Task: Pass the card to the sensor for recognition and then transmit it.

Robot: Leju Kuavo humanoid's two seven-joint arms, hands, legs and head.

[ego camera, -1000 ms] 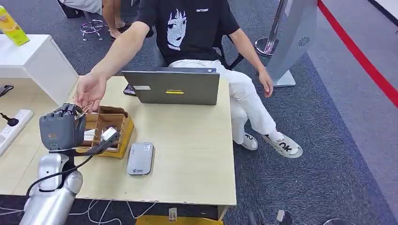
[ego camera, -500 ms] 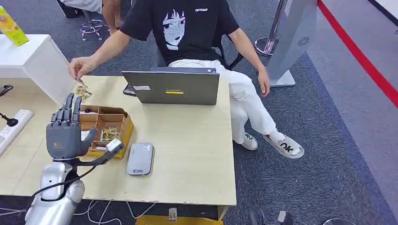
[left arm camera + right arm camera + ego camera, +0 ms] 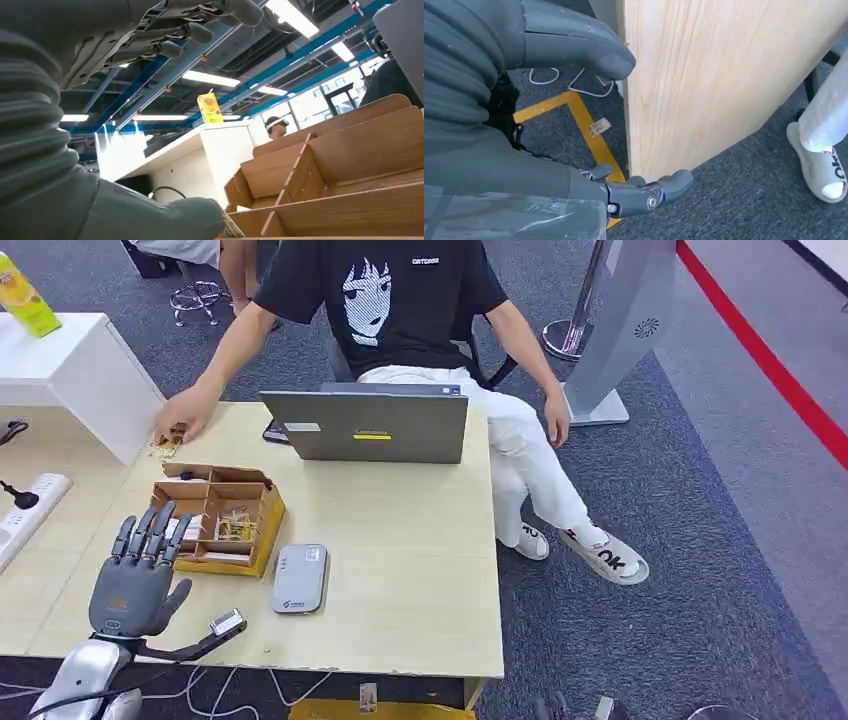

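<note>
Card (image 3: 166, 446) under person's hand (image 3: 186, 423) at far table (image 3: 400, 540) corner, handed over. Left hand (image 3: 135, 570) empty, fingers spread, near wooden box (image 3: 225, 515). Right hand (image 3: 589, 125) loosely apart, holding nothing, below table edge. Best pull left arm clear, avoid clipping box.

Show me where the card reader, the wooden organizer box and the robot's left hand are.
card reader (image 3: 299, 578), head view, middle of its grey top face.
wooden organizer box (image 3: 268, 510), head view, its right outer wall.
left hand (image 3: 134, 580), head view, back of the hand.
</note>
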